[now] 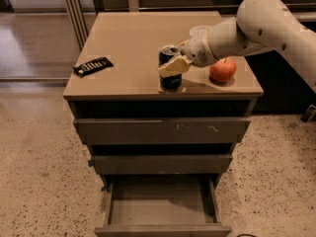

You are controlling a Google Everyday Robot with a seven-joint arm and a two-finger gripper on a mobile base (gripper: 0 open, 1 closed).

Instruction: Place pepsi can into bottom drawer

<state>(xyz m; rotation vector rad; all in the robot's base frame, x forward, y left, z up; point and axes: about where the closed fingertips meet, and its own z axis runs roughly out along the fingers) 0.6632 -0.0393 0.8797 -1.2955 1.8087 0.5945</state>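
The pepsi can [171,78] stands upright on the cabinet top [133,43], near its front edge and right of the middle. My gripper [171,65] reaches in from the right and sits around the can's upper half, one cream finger [172,66] lying across its front. The can still rests on the top. The bottom drawer [162,206] is pulled open below, a shallow grey-brown box with nothing in it.
A red apple [222,70] sits on the top just right of the can, under my arm. A black flat packet [93,65] lies at the top's left edge. The two upper drawers [162,130] are shut. Speckled floor surrounds the cabinet.
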